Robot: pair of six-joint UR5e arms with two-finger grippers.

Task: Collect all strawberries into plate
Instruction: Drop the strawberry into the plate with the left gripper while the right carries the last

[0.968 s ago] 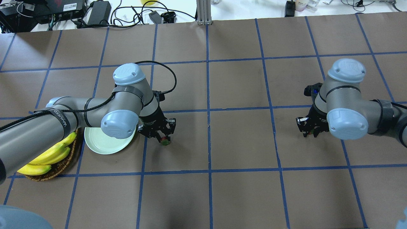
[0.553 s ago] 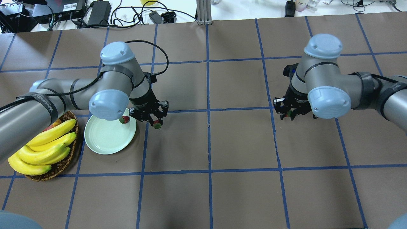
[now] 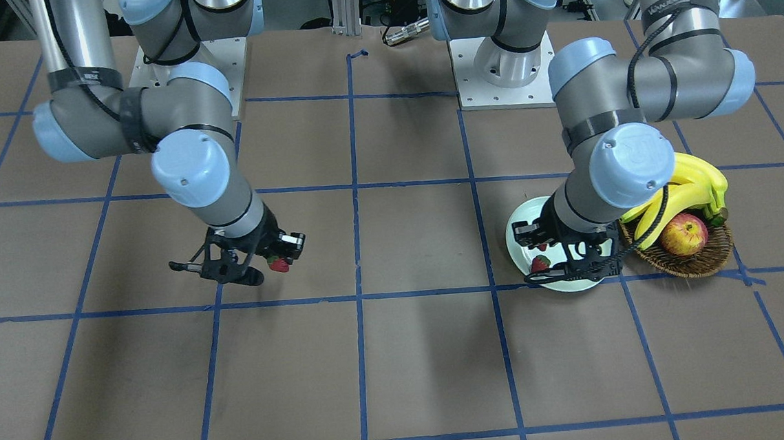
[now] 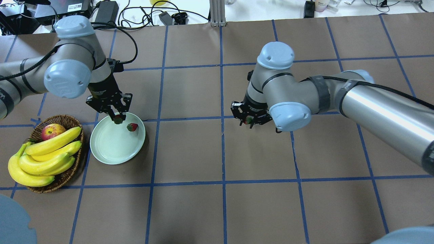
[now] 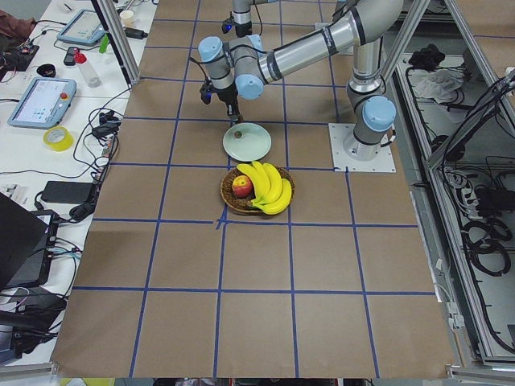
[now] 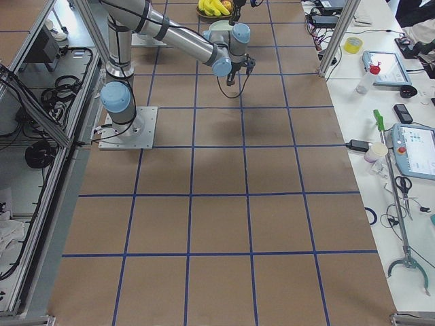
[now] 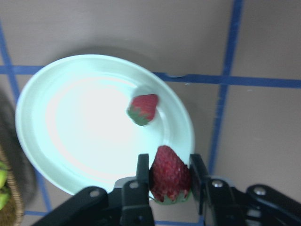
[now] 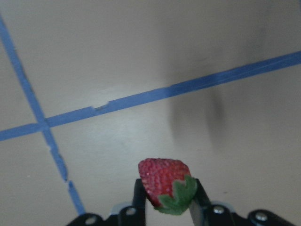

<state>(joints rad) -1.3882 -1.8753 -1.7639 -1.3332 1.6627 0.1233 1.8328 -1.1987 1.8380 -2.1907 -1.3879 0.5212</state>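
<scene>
The pale mint plate [image 4: 110,147] lies at the left of the table, and shows in the left wrist view [image 7: 80,136]. One strawberry [image 4: 132,127] lies on its right side [image 7: 143,109]. My left gripper [image 4: 117,118] is shut on a second strawberry [image 7: 169,175] and holds it over the plate's far rim. My right gripper [image 4: 248,120] is shut on a third strawberry [image 8: 165,183] and holds it above the bare table near the middle, well right of the plate. It also shows in the front view [image 3: 278,264].
A brown wicker basket [image 4: 69,119] with a bunch of bananas [image 4: 47,156] and a red-yellow apple [image 4: 52,131] stands just left of the plate. Blue tape lines grid the brown table. Cables and gear lie along the far edge.
My left gripper has carried its strawberry left, from right of the plate to over its far rim. My right arm has swung left toward the table's middle with its strawberry.
</scene>
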